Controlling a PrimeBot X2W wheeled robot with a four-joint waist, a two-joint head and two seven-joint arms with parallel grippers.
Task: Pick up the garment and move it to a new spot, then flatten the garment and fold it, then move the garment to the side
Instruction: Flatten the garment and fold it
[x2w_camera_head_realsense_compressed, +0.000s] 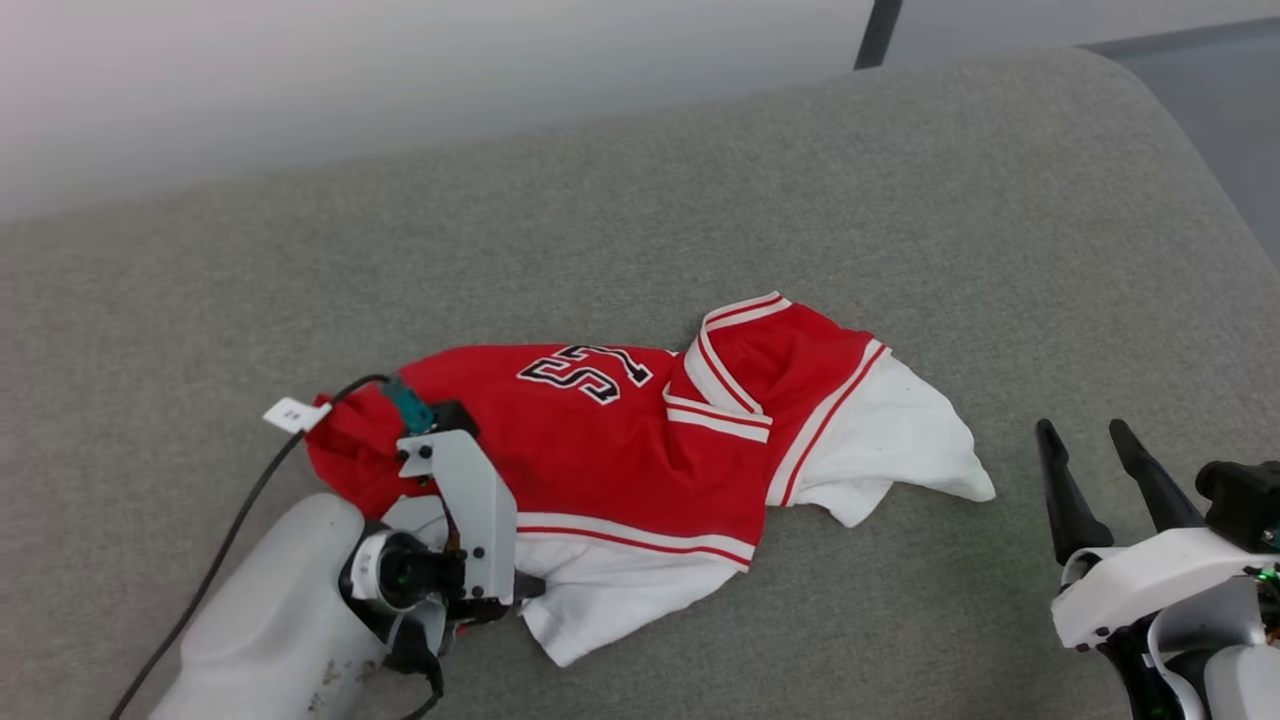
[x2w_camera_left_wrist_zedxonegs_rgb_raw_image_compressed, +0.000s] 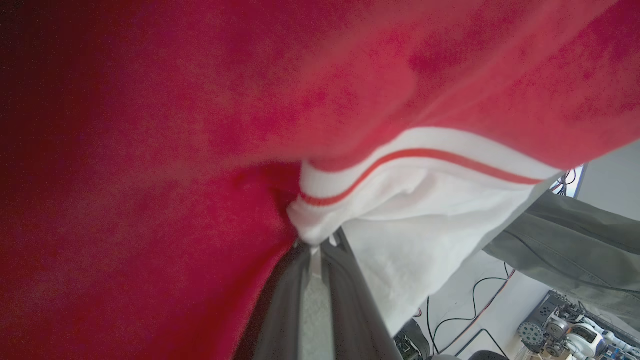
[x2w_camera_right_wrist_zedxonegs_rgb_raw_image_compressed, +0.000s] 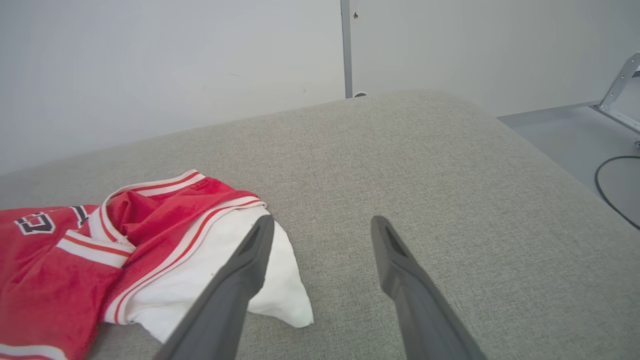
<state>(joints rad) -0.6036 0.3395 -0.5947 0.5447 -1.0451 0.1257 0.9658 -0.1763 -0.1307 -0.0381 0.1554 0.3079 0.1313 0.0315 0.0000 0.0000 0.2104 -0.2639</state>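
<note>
A wide grey fabric-covered bench (x2w_camera_head_realsense_compressed: 900, 200) carries everything here, its rounded far corner meeting a pale wall. Across its near middle lies the garment (x2w_camera_head_realsense_compressed: 600, 450), a red jersey crumpled and lying lengthwise left to right. Its black-and-white number faces up on the far side, and the striped neck opening sits right of centre. One white sleeve is spread out to the right, and the other is folded toward the near edge below a red-and-white stripe trim. The pale left forearm (x2w_camera_head_realsense_compressed: 270, 610) comes in from the lower left and rests over the garment's left end. In the left wrist view the left end effector (x2w_camera_left_wrist_zedxonegs_rgb_raw_image_compressed: 315, 247) is clenched, its two dark fingers pressed together on a pinch of the white striped trim where it meets the red cloth. At the lower right the right end effector (x2w_camera_head_realsense_compressed: 1080, 430) hovers over bare bench just beside the white sleeve. It is released, with its fingers well apart and nothing between them. In the right wrist view one finger (x2w_camera_right_wrist_zedxonegs_rgb_raw_image_compressed: 240, 280) crosses in front of the sleeve. A black cable (x2w_camera_head_realsense_compressed: 230, 540) runs along the left arm and carries a small white label (x2w_camera_head_realsense_compressed: 292, 413).
</note>
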